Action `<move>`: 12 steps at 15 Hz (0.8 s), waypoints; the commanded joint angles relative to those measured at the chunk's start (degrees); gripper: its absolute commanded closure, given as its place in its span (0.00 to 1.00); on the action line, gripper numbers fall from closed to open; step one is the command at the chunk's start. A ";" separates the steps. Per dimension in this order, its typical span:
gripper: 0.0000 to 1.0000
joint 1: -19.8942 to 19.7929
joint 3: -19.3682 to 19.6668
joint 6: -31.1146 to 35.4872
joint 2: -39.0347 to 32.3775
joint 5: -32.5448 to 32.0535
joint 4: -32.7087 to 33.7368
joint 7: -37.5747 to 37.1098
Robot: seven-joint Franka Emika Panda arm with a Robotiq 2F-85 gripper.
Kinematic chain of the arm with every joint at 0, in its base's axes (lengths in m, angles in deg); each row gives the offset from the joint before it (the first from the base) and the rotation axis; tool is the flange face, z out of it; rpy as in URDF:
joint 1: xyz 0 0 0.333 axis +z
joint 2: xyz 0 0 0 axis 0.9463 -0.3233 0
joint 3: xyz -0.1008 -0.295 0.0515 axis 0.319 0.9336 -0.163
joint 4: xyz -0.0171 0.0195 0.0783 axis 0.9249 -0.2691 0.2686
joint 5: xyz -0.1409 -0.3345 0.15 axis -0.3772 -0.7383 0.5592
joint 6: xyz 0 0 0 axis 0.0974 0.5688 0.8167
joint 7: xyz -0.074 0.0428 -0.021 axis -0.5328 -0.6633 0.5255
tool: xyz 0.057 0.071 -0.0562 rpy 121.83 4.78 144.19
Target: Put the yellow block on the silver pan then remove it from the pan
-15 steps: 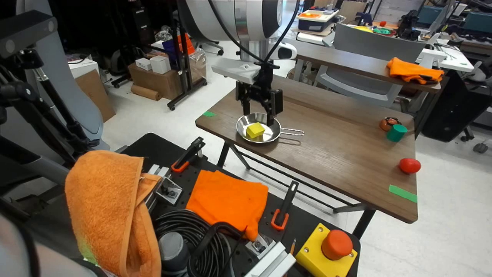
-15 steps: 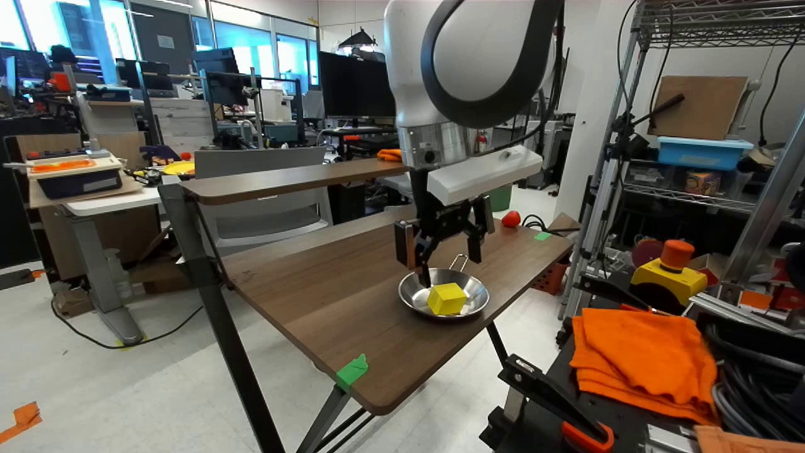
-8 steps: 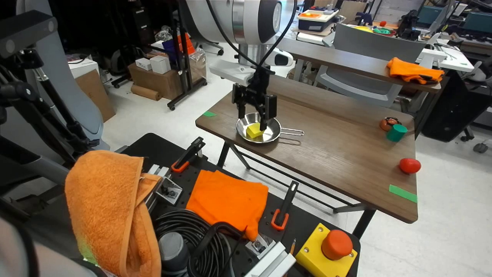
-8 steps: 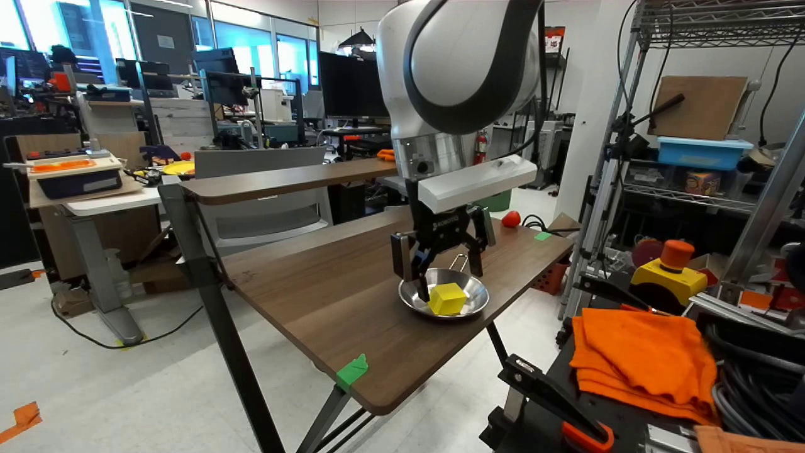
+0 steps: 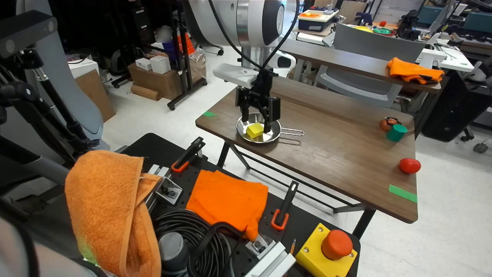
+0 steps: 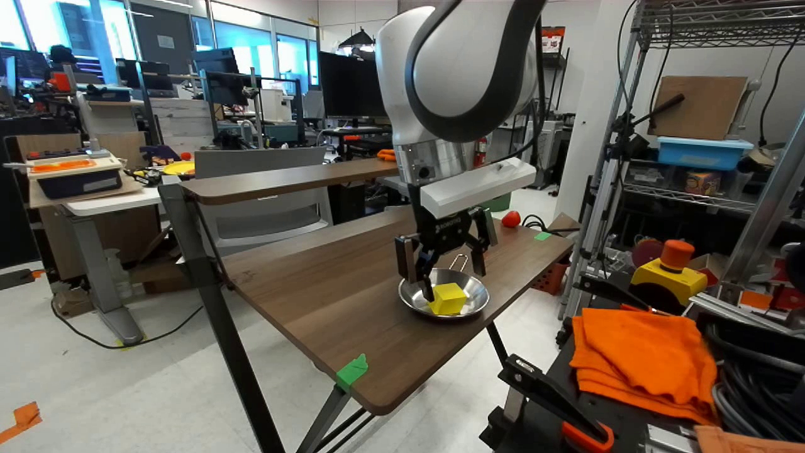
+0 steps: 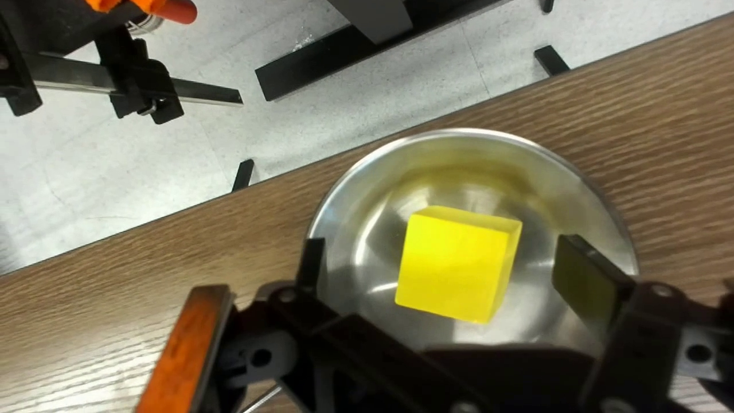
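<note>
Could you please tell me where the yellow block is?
The yellow block sits in the silver pan, right of centre in the wrist view, seen between the gripper fingers.

In the wrist view the blurred gripper, cut off at the bottom, hides part of the silver pan, both exterior views crop the Panda arm at the top, and in an exterior view a green cylinder partly covers an unidentifiable orange object.
</note>
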 commanded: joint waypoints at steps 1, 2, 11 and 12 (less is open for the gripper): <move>0.00 0.58 0.98 -1.18 -0.24 -1.81 1.18 -1.21; 0.00 0.51 1.01 -1.11 -0.22 -1.96 1.18 -1.12; 0.00 2.70 2.93 -2.30 -0.98 -6.70 2.37 -8.13; 0.00 2.28 2.42 -1.97 -1.02 -6.48 2.19 -7.90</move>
